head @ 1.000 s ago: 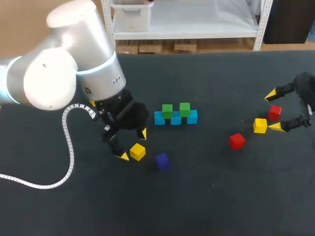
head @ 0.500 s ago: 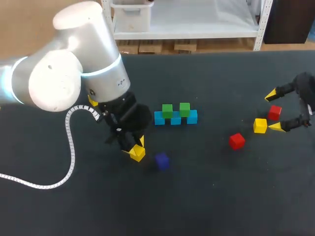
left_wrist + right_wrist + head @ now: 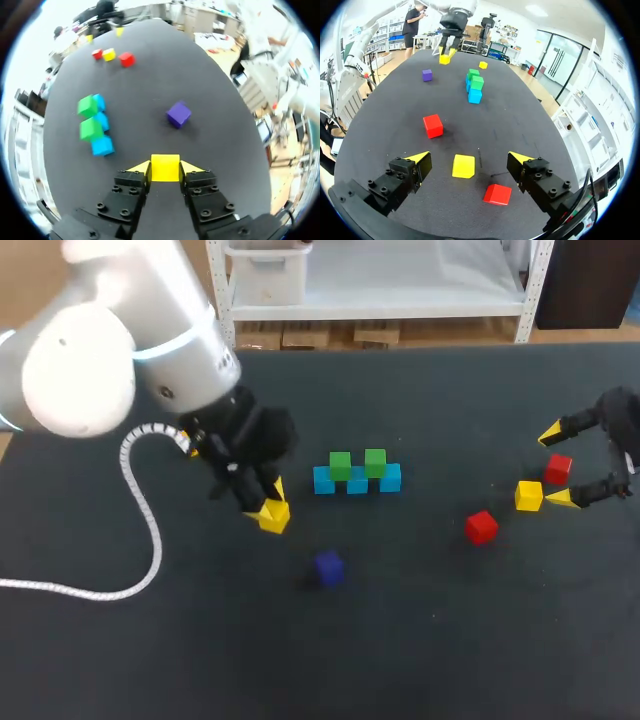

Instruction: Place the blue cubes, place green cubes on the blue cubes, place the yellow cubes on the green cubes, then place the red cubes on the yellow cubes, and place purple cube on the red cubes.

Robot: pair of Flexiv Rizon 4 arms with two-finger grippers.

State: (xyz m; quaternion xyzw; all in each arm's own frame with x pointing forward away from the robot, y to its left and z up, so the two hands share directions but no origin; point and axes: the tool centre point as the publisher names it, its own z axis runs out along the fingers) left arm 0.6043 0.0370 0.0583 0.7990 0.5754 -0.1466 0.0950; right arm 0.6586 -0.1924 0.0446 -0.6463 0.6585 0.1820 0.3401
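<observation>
My left gripper (image 3: 270, 508) is shut on a yellow cube (image 3: 274, 517), left of the block row; the cube (image 3: 165, 167) sits between the left gripper's (image 3: 165, 169) yellow tips. Three blue cubes (image 3: 357, 481) form a row with two green cubes (image 3: 340, 465) on top. A purple cube (image 3: 328, 566) lies in front of the row. My right gripper (image 3: 556, 466) stands open at the far right around a red cube (image 3: 558, 468), beside a yellow cube (image 3: 528, 496). That yellow cube (image 3: 463, 166) lies between the right gripper's (image 3: 469, 159) fingers, apart from both.
A second red cube (image 3: 481, 527) lies left of the right gripper. Another yellow cube (image 3: 483, 64) sits well left of the block row, mostly hidden behind my left arm in the head view. A white coiled cable (image 3: 140, 520) trails from the left arm across the table's left side.
My left gripper has shut on the yellow cube and carried it away from the purple cube, farther back on the table. The right arm and the other cubes are unchanged.
</observation>
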